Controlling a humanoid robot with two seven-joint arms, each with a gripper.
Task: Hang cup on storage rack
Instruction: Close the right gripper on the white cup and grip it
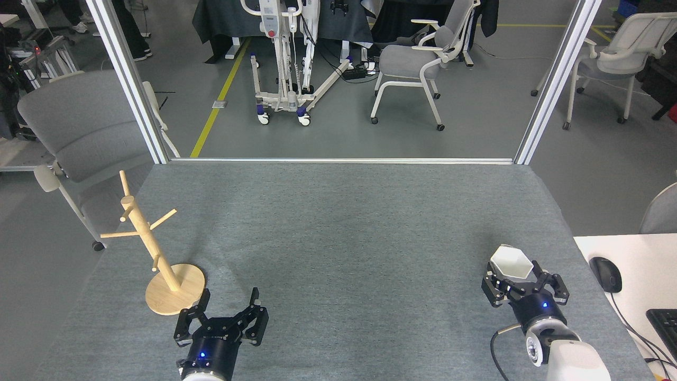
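On the desk's right side, the right end effector (524, 288) seemingly brackets, fingers spread, the white faceted cup (511, 263) — light, rigid, smooth, best gripped across opposite flat walls — far from the storage rack (153, 248).

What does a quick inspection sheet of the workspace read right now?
Surface: grey mat, flat.
Cup: white cup upright at right, between the right pincer's fingers.
Rack: wooden rack upright at left, pegs bare.
Clutter: nothing seen on the mat.
Pincers: left pincer open, empty; right pincer around the cup, grip unclear.
Cables: one cable by the right wrist.
Surroundings: chairs, side desk with mouse.
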